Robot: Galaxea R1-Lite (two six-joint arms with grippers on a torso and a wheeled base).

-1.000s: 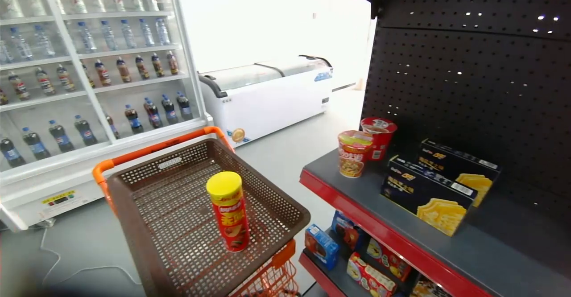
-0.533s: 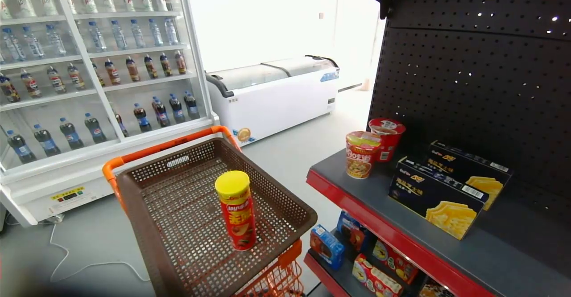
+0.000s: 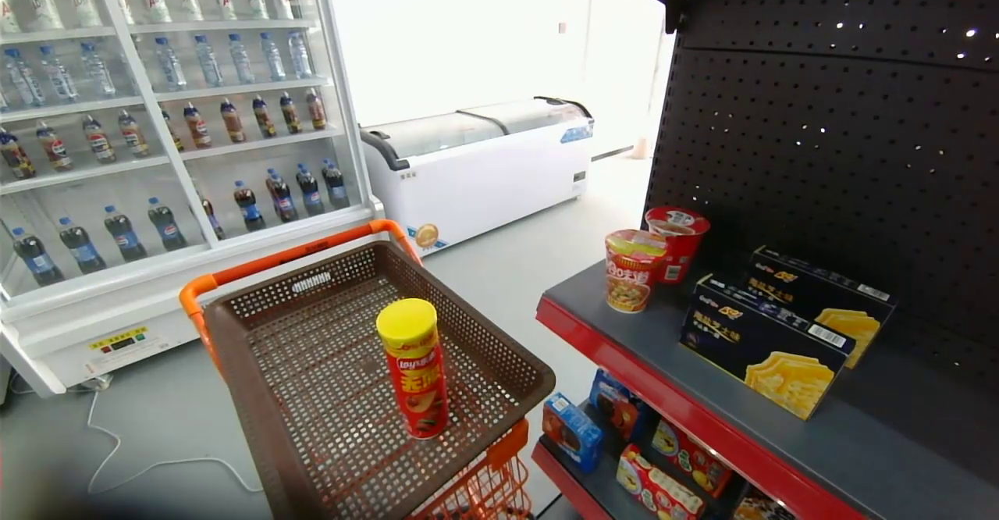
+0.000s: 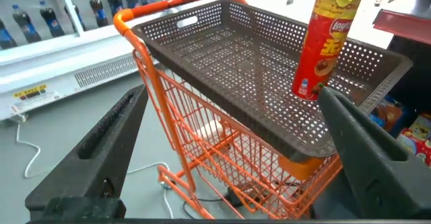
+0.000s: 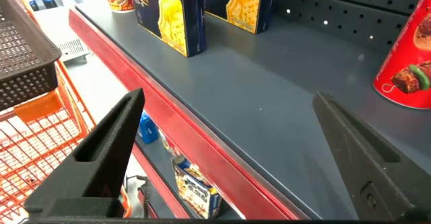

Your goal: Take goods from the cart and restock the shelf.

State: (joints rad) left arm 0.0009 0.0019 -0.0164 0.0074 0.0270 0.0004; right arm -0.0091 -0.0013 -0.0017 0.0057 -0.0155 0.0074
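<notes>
The can (image 3: pixel 414 368) stands upright in the cart's basket (image 3: pixel 312 282), toward the corner nearest the shelf (image 3: pixel 609 321) and clear of the basket walls. The left gripper (image 4: pixel 230 96) hangs beside the cart, level with the basket's long side, its fingers (image 4: pixel 111 133) spread wide and holding nothing; the can (image 4: pixel 326 42) stands past them, across the basket (image 4: pixel 195 19). The right gripper (image 5: pixel 229 96) hovers over the front edge of the shelf (image 5: pixel 269 96), also spread wide and empty. At the shelf's far end two cups (image 3: pixel 631 270) stand touching, one at the front edge and the red one behind it. Just beside them two boxes (image 3: pixel 761 348) stand upright, one behind the other. A red tub (image 5: pixel 407 66) sits farther along the shelf, near the back panel. Small packs (image 3: pixel 570 430) line the lower shelf.
</notes>
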